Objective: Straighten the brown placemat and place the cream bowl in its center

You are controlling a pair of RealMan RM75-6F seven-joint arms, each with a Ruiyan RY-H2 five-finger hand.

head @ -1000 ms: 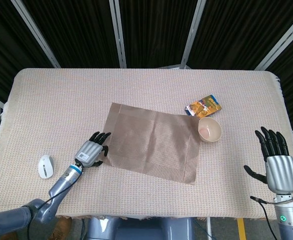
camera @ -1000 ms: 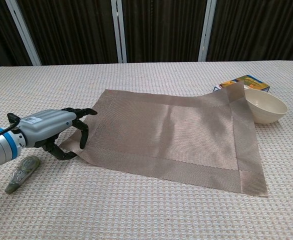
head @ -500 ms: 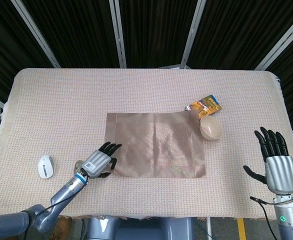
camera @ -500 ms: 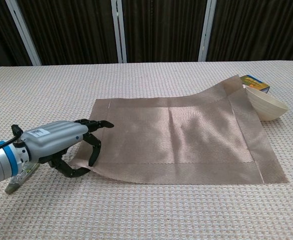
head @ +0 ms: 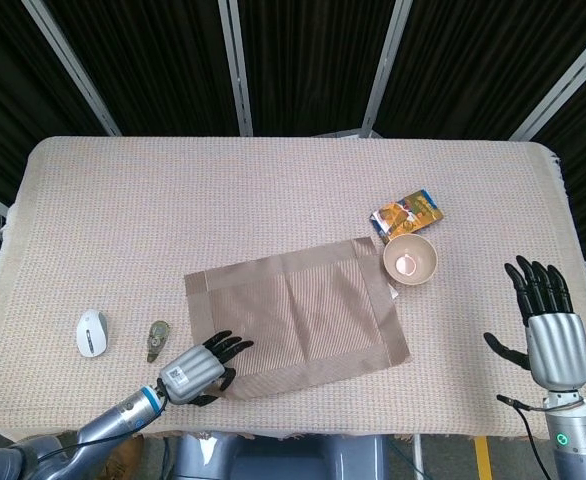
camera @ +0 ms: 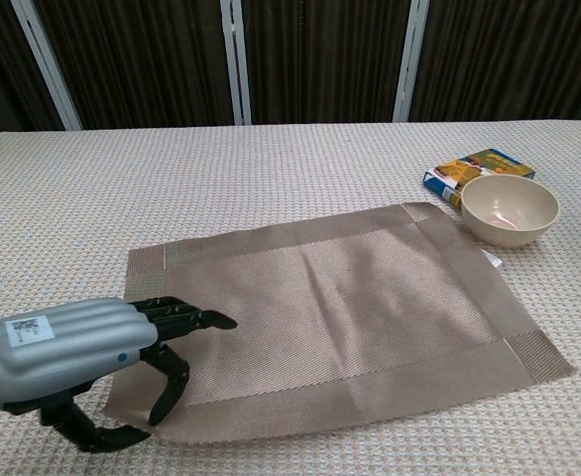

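**Placemat swings past square, bowl now clear of it**

The worktop [head: 93, 200] carries everything. The brown placemat [head: 293, 315] has been dragged nearer the front edge and rotated — half a second ago it sat square, now its long axis runs left-right with the right end tipped away. Overshot, I'd say; more turning needed. The left robot hand [head: 198, 368] pinches the placemat's near-left corner. The right robot hand [head: 551, 330], well right of the placemat, is spread and empty. The cream bowl [head: 410, 259] sits just off its far-right corner — no longer tilted.

On my table: brown woven placemat [head: 295, 319], cream bowl [head: 410, 258], orange-blue packet [head: 406, 212], beige checked tablecloth [head: 173, 200].
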